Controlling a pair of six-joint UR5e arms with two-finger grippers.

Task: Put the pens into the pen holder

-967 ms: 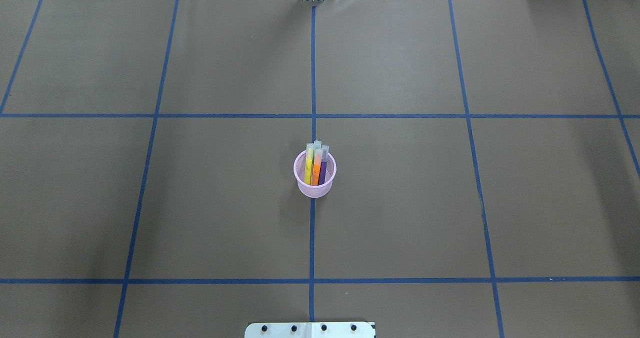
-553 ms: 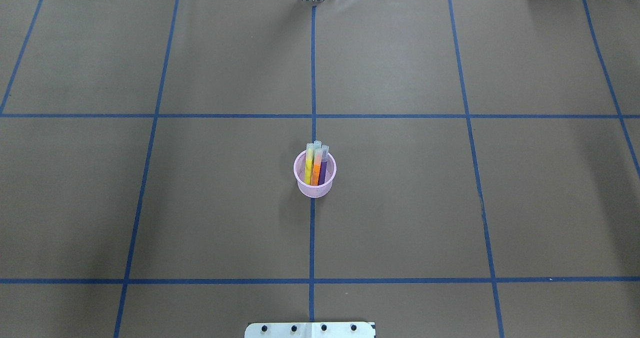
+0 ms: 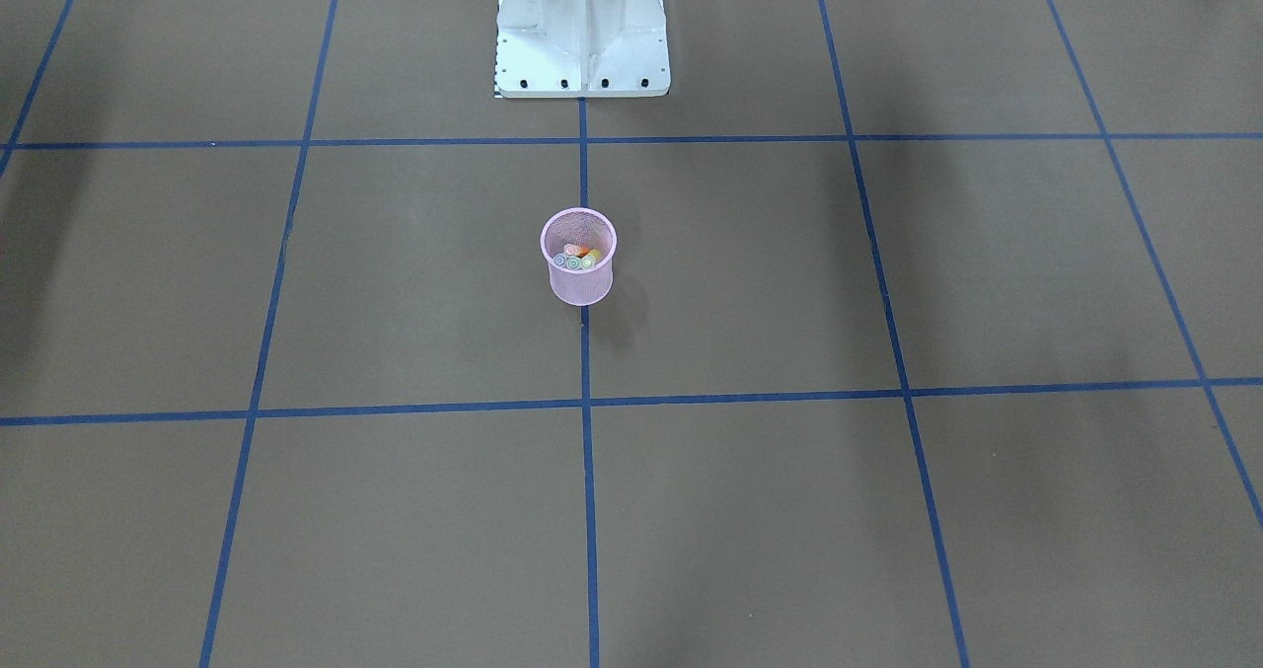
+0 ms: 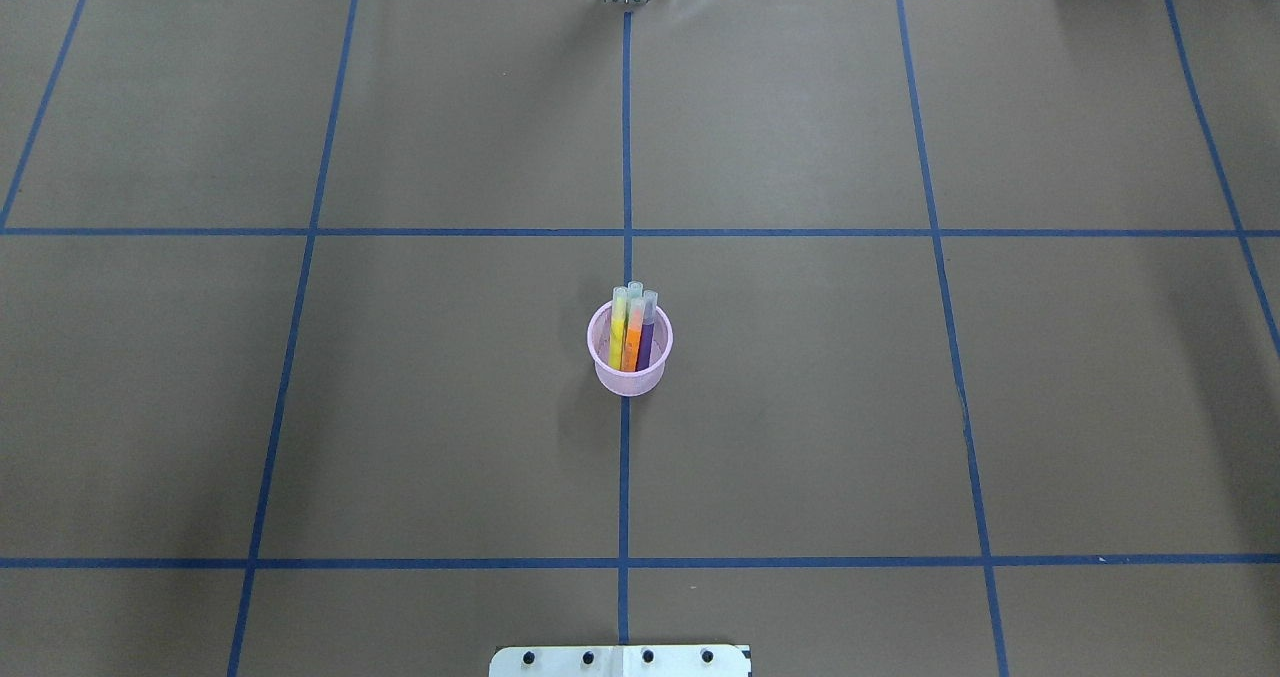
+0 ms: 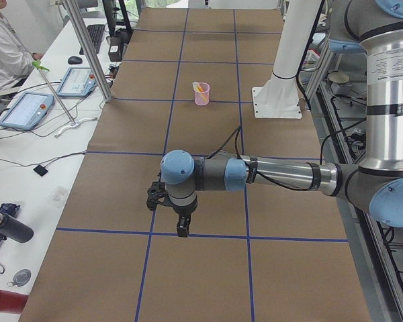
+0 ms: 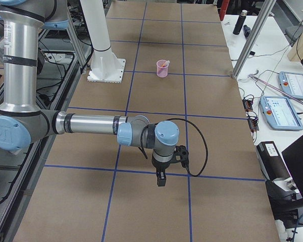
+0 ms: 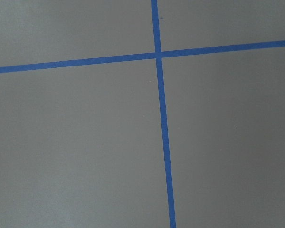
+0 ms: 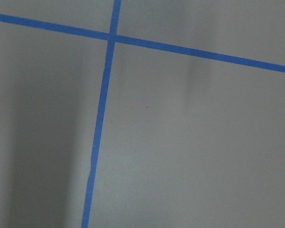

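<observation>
The pink mesh pen holder (image 4: pixel 630 379) stands upright at the table's middle on the blue centre line. It also shows in the front view (image 3: pixel 579 285) and both side views (image 5: pixel 201 96) (image 6: pixel 162 69). Several pens stand inside it: a yellowish one (image 4: pixel 617 335), an orange one (image 4: pixel 631 345), a purple one (image 4: pixel 646 342), and a pale cap (image 4: pixel 635 287) behind them. Their cap ends (image 3: pixel 575 257) show in the front view. My left gripper (image 5: pixel 182 229) hangs over bare table far from the cup. My right gripper (image 6: pixel 160 179) does the same at the other end. I cannot tell whether either is open or shut.
The white robot base (image 3: pixel 582 27) stands behind the cup, and its plate (image 4: pixel 620 660) shows at the overhead view's bottom edge. Blue tape lines cross the brown table cover. Both wrist views show only table and tape. An operator (image 5: pixel 3 50) sits at a side desk with tablets.
</observation>
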